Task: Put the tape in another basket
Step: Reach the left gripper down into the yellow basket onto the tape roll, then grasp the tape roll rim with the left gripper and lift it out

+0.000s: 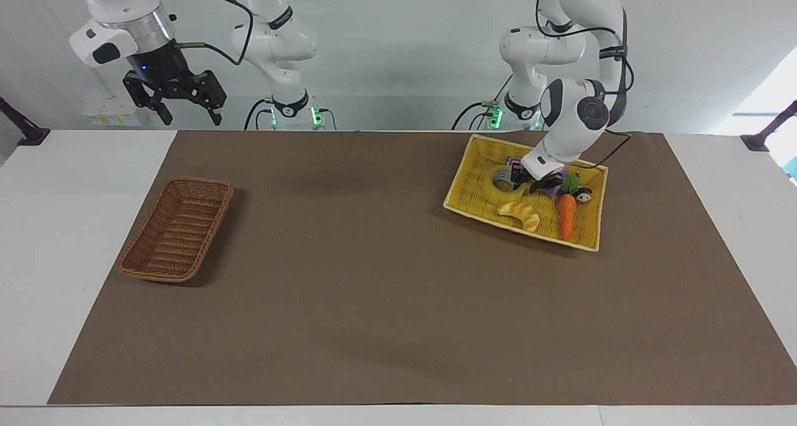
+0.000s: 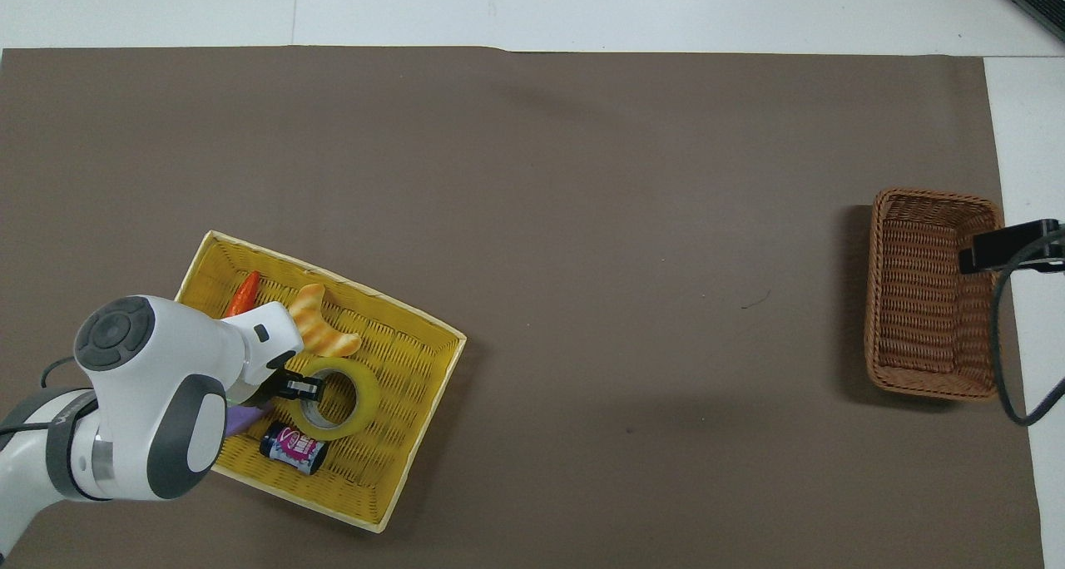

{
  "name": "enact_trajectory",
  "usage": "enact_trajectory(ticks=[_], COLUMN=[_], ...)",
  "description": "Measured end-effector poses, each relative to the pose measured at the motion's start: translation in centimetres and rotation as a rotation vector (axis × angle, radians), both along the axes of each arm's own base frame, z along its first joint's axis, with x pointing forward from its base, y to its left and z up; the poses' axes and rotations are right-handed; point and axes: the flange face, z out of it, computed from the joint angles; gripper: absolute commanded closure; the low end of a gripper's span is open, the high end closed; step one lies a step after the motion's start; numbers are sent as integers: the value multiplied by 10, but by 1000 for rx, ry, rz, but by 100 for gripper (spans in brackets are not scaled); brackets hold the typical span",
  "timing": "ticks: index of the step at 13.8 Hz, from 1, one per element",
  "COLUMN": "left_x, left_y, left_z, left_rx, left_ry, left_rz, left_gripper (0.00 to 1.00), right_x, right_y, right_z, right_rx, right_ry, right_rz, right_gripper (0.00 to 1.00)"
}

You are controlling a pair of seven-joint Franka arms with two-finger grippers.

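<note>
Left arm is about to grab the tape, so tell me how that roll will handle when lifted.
The tape lies flat on its side in the yellow tray basket, so it probably won't roll until tilted. Its wide open core suggests a stiff ring, likely light. The glossy wound surface may be slippery. The left end effector is at its rim; the croissant toy beside it could get nudged.
</note>
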Motion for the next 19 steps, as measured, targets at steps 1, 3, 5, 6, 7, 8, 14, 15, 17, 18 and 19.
enact_trajectory(ticks=[1, 3, 5, 6, 7, 8, 14, 15, 17, 18, 19], left_x=[0, 2, 11, 17, 25, 33, 64, 67, 70, 70, 71], left_y=[-1, 0, 0, 0, -1, -3, -11, -12, -20, -27, -38], left_z=[-1, 1, 8, 16, 28, 43, 105, 112, 123, 126, 130], left_rx=[0, -1, -6, -8, -10, -12, -15, -12, -1, 6, 8], left_ry=[0, -4, -13, -13, -10, -11, -61, -56, -47, -43, -45], left_rz=[-1, 3, 13, 22, 35, 54, 198, 227, 317, 361, 388], left_gripper=[100, 100, 100, 100, 100, 100, 100, 100, 100, 100, 100], right_x=[0, 0, 0, 0, 0, 0, 0, 0, 0, 0, 0], right_y=[0, 0, 0, 0, 0, 0, 0, 0, 0, 0, 0], right_z=[0, 0, 0, 0, 0, 0, 0, 0, 0, 0, 0], right_rx=[0, 0, 0, 0, 0, 0, 0, 0, 0, 0, 0], right_ry=[0, 0, 0, 0, 0, 0, 0, 0, 0, 0, 0], right_rz=[0, 0, 0, 0, 0, 0, 0, 0, 0, 0, 0], right_gripper=[0, 0, 0, 0, 0, 0, 0, 0, 0, 0, 0])
